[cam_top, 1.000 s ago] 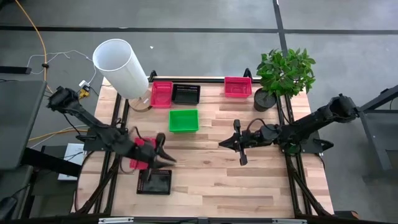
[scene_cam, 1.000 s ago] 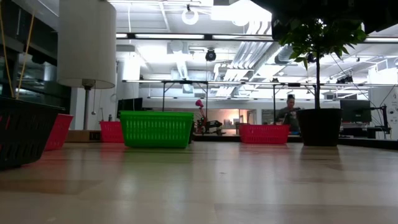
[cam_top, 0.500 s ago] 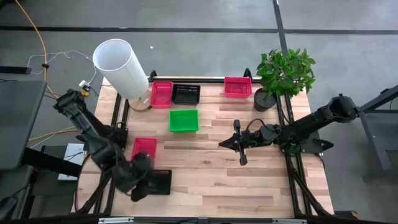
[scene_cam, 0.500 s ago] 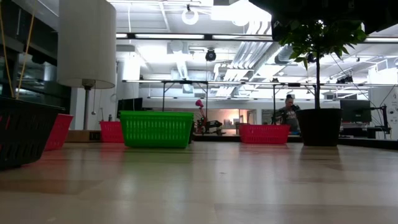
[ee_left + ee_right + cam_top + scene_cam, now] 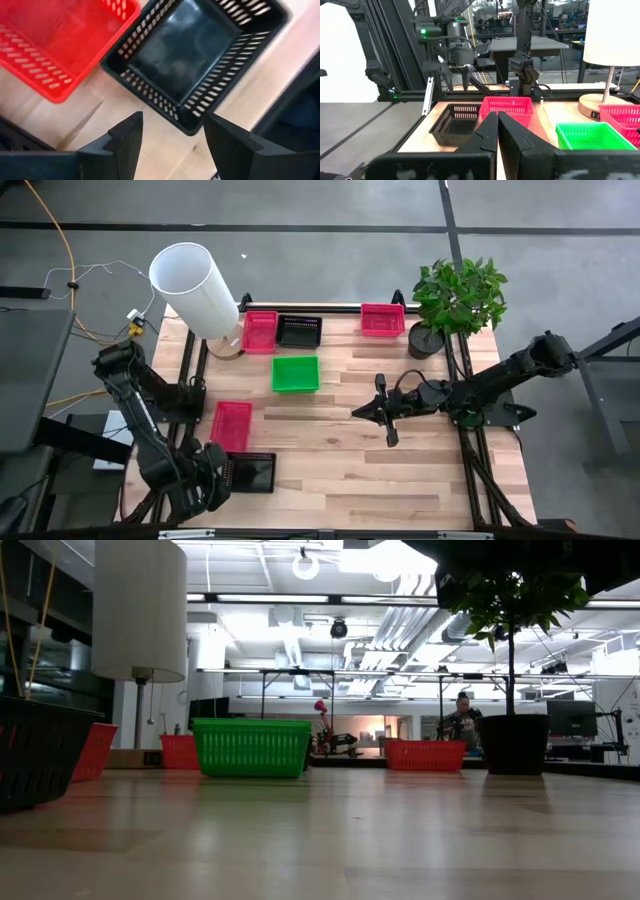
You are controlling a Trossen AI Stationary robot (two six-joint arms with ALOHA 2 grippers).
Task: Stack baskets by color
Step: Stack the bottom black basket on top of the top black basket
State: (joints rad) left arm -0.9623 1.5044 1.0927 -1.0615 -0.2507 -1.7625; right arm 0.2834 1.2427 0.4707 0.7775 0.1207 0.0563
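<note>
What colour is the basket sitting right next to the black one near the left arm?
Pink-red basket, beside the black basket; clearest in the left wrist view.

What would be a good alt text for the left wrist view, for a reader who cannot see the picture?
The left gripper, fingers open and empty, hovers above the near rim of a black basket on the wooden table. A red basket lies beside the black one, close against one of its corners.

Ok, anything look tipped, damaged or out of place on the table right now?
Nothing stands out. Every basket in view sits upright. The left gripper hangs open above the black basket, beside the pink basket.
</note>
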